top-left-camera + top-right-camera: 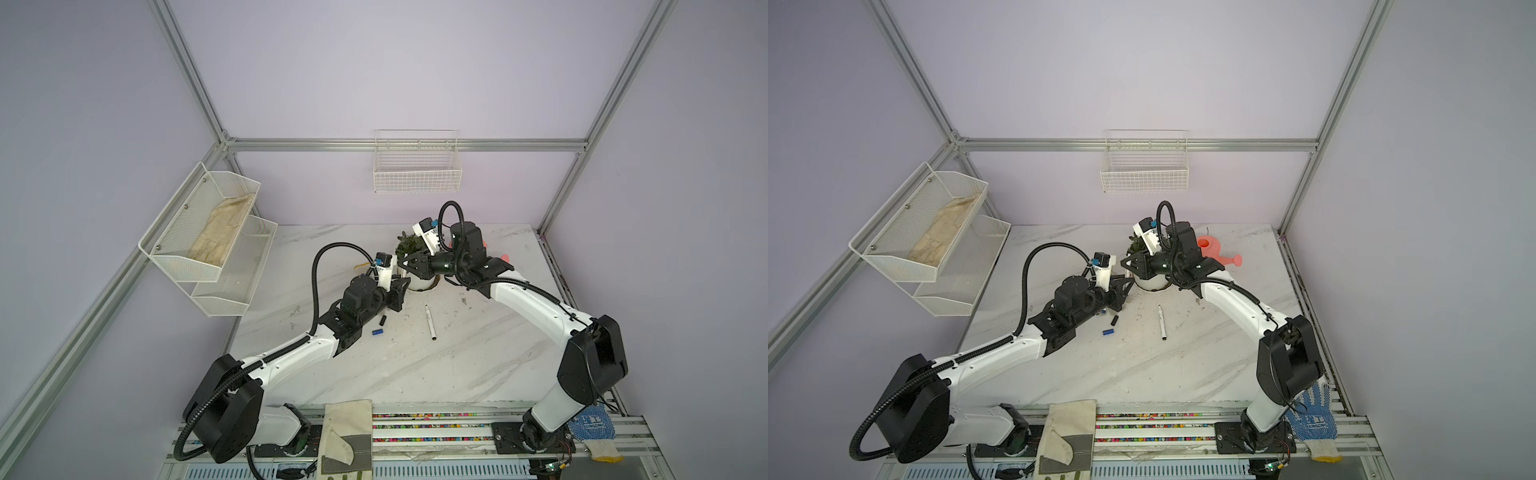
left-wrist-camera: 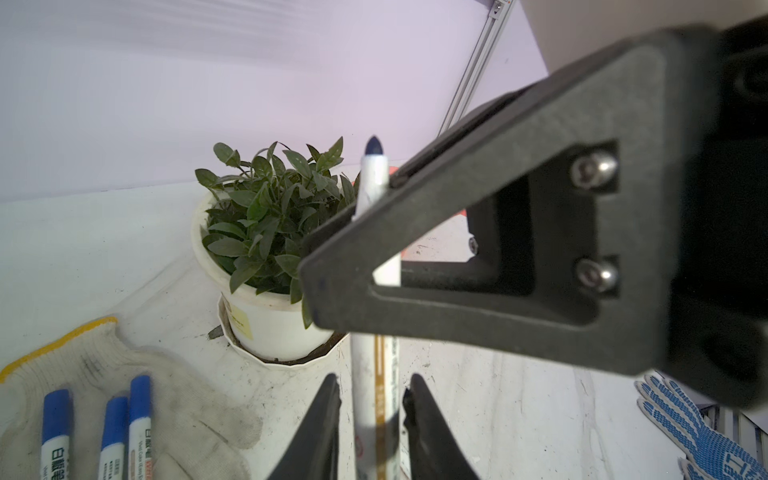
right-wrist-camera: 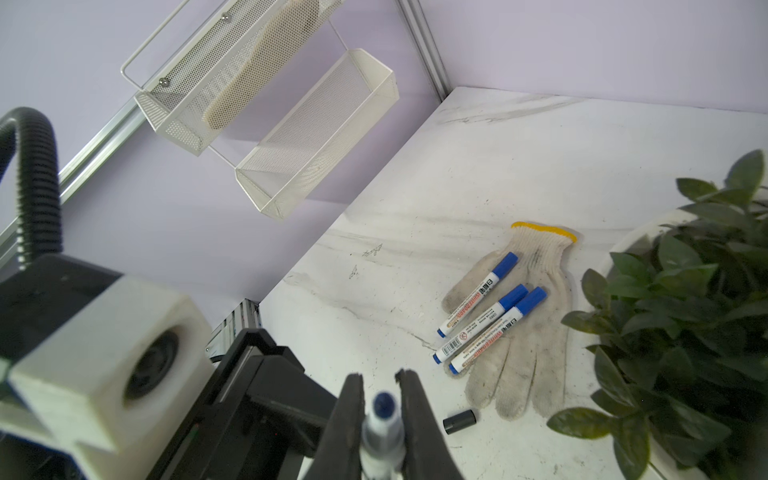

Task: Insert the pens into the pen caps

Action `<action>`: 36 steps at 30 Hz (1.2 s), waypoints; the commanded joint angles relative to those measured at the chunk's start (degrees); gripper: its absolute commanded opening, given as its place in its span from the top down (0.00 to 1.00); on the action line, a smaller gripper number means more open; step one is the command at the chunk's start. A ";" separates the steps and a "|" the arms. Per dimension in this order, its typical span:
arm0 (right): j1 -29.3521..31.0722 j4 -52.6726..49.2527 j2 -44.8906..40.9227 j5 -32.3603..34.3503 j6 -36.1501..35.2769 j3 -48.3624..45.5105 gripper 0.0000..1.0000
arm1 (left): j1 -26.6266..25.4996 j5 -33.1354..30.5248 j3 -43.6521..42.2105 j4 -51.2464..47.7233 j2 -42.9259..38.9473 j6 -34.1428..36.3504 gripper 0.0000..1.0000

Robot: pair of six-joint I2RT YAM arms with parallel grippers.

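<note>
Two robot arms meet beside a potted plant (image 1: 409, 246) on a marble table (image 1: 457, 374). The right gripper (image 3: 379, 380) is clamped on an uncapped pen (image 3: 382, 432) just below its blue tip. The left gripper (image 2: 372, 380) straddles the same pen's barrel, its fingers narrowly parted with a slim gap on each side — not pinching it. Three capped blue pens (image 3: 480, 323) lie side by side on a white glove (image 3: 528, 374). A black cap (image 3: 459, 421) rests just beside the glove. In a top view, a blue cap (image 1: 377, 331) lies near it, and a second uncapped pen (image 1: 429, 323) lies alone on the table.
</note>
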 commanded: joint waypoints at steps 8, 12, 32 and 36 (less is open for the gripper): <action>0.33 1.30 -1.66 -2.38 -0.36 -1.11 1.00 | 1.28 3.84 4.66 -0.60 1.01 3.62 0.77; 0.31 1.06 -1.51 -2.58 -0.57 -1.20 1.00 | 1.56 5.43 5.43 -0.91 0.71 4.00 0.87; 11.60 -21.60 10.71 22.75 -18.99 4.68 0.64 | 4.92 -40.79 -4.50 -19.30 -7.00 -23.79 1.00; 15.89 -25.51 17.81 29.28 -24.24 11.90 0.51 | 5.14 -43.34 -5.97 -21.53 -9.41 -26.94 1.00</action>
